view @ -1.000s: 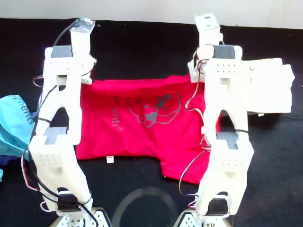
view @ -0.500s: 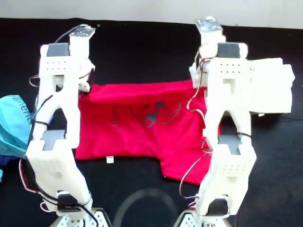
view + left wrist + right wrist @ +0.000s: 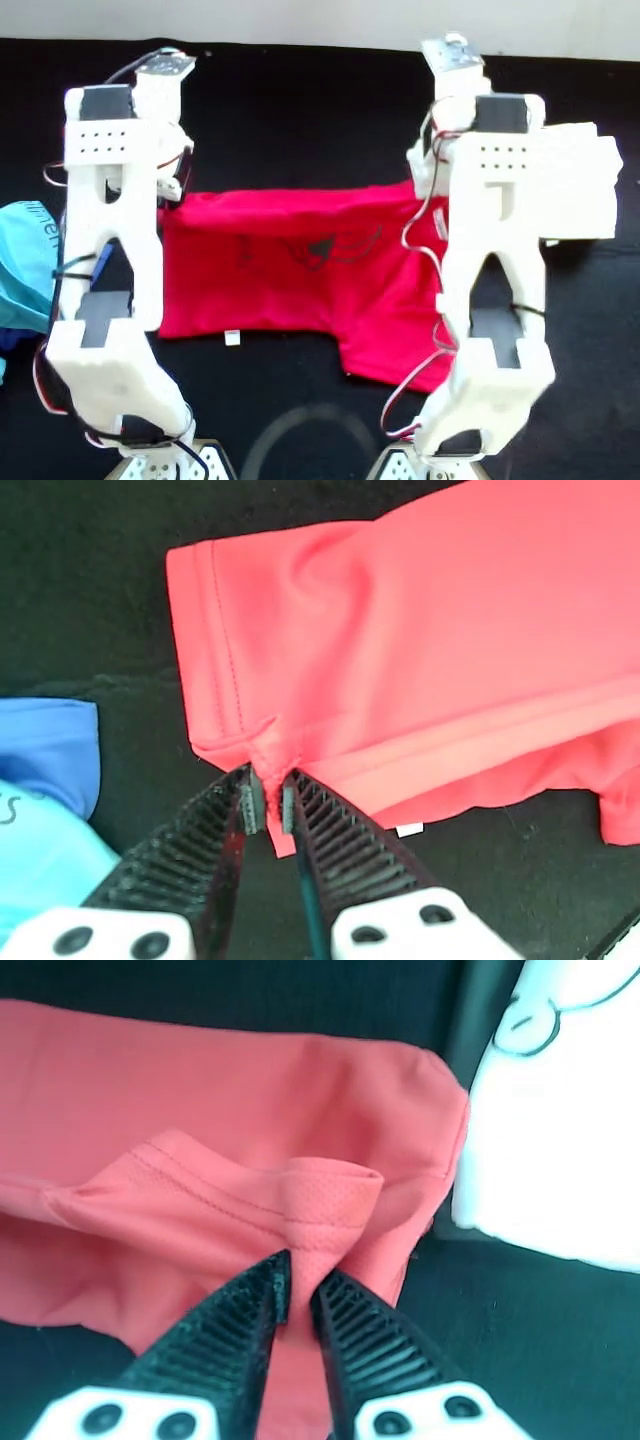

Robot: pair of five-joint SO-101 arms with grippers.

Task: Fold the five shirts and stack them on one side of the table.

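The left claw [image 3: 268, 800] pinches the red shirt [image 3: 290, 280] at its ten o'clock corner and the right claw [image 3: 300, 1295] its two o'clock edge, the shirt lying mid-tabletop [image 3: 300, 110], with what looks like a folded white shirt [image 3: 585, 190] at three o'clock.

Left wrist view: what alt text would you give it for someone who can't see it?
The left gripper, its black ridged fingers closed, pinches the hemmed edge of a red shirt that spreads over the black table. A blue shirt lies nearby, apart from it.

right gripper [image 3: 298, 1295] pinching red shirt [image 3: 200, 1140] fold — white shirt [image 3: 560, 1100] just beside
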